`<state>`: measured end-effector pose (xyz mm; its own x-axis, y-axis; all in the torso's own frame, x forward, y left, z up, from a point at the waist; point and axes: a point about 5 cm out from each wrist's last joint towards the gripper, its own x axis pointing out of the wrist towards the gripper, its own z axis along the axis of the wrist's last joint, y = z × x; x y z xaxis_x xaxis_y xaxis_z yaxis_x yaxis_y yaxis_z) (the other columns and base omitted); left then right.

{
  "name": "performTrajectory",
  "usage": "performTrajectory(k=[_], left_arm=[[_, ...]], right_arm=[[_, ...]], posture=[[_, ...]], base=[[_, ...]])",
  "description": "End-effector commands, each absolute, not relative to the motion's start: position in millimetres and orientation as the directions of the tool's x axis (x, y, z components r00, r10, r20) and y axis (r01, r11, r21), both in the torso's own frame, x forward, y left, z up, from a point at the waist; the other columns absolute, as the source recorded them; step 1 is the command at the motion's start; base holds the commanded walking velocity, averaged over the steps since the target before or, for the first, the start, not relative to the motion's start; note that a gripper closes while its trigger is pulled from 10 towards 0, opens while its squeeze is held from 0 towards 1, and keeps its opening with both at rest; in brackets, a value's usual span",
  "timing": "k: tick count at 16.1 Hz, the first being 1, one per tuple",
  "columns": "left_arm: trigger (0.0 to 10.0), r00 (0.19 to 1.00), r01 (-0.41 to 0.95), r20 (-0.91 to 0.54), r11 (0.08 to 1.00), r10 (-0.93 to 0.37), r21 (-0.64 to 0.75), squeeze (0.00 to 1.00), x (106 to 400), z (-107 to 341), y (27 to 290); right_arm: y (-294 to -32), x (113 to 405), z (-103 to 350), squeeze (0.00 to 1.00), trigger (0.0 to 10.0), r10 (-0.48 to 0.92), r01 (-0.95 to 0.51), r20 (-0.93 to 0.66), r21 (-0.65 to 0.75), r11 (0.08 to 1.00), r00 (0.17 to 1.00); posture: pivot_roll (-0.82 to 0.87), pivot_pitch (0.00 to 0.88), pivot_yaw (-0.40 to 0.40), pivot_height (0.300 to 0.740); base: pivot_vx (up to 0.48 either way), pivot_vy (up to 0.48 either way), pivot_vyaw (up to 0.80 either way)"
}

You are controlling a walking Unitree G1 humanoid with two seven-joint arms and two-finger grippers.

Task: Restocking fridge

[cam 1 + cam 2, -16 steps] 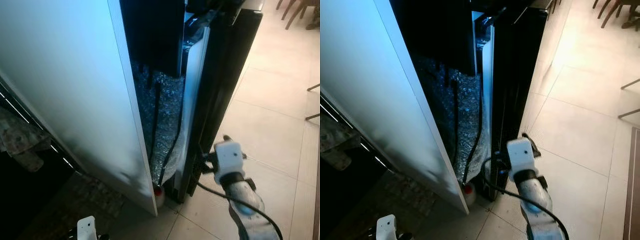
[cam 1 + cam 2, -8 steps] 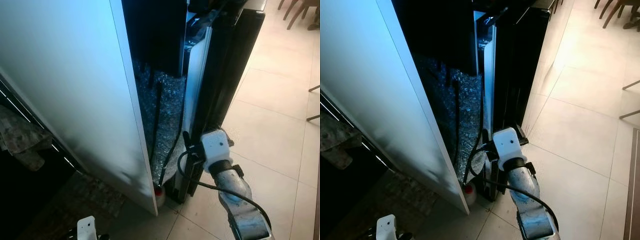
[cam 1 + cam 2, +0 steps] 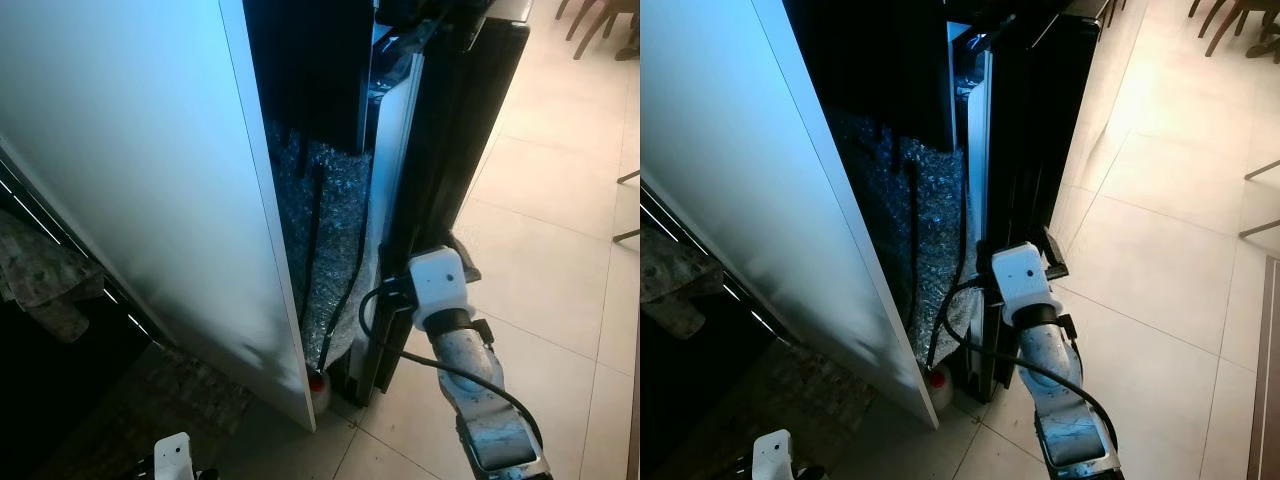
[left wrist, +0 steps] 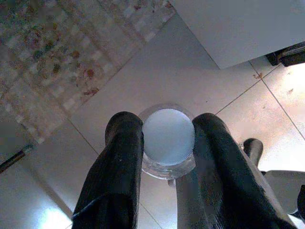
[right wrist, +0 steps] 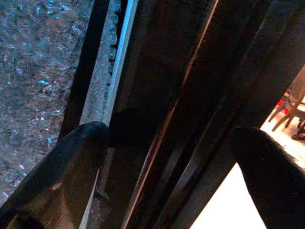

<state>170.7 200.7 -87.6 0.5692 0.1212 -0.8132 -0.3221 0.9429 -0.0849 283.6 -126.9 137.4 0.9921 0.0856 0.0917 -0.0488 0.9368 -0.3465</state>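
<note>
The black fridge door point(image 3: 450, 150) stands edge-on at the centre, beside a tall white panel point(image 3: 130, 180). My right gripper point(image 5: 167, 167) is open low at that black door's edge. Its two fingers point(image 5: 71, 167) stand wide apart with the dark edge between them. Its white wrist point(image 3: 437, 288) sits just right of the door's foot. My left gripper point(image 4: 167, 129) hangs low over the floor. It is shut on a clear bottle with a white ribbed cap point(image 4: 167, 136), one finger on each side of the neck.
Crinkled silver wrap and black cables point(image 3: 330, 220) fill the gap between panel and door. A small red and white thing point(image 3: 318, 385) lies at the gap's foot. Pale floor tiles point(image 3: 540, 250) spread to the right, with chair legs point(image 3: 600, 25) far back. A patterned floor point(image 3: 150, 400) lies lower left.
My right gripper has swung left and a little up, from the open floor onto the black door's lower edge. The left arm and bottle have stayed put.
</note>
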Motion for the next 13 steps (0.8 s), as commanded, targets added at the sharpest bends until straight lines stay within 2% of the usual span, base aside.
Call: performTrajectory(k=[1,5,10,13], left_arm=[[10.0,0.545,-0.314,-0.832,0.945,0.1,-0.092,0.0,162.0,-92.2,197.1],[10.0,0.544,-0.308,-0.834,0.947,0.094,-0.095,0.0,161.7,-92.3,196.9],[10.0,0.544,-0.302,-0.834,0.948,0.088,-0.098,0.0,161.8,-92.4,196.4],[10.0,0.546,-0.296,-0.834,0.95,0.082,-0.1,0.0,162.2,-92.2,196.1]], right_arm=[[-127.7,285.1,138.6,0.0,10.0,0.071,-0.031,0.105,-0.345,0.938,0.992],[-141.0,281.0,139.5,0.0,10.0,-0.019,0.064,0.13,-0.352,0.934,0.991],[-188.0,251.0,128.9,0.0,10.0,-0.224,0.249,0.11,-0.397,0.883,0.968],[-225.8,224.8,120.4,0.0,10.0,-0.406,0.404,0.082,-0.388,0.829,0.91]], posture=[[-0.16,0.088,0.07,0.74],[-0.16,0.087,0.073,0.74],[-0.18,0.092,0.078,0.74],[-0.2,0.094,0.083,0.74]], base=[[0.0,0.0,0.0],[0.0,0.0,0.0],[0.0,0.0,0.0],[0.0,0.0,0.0]])
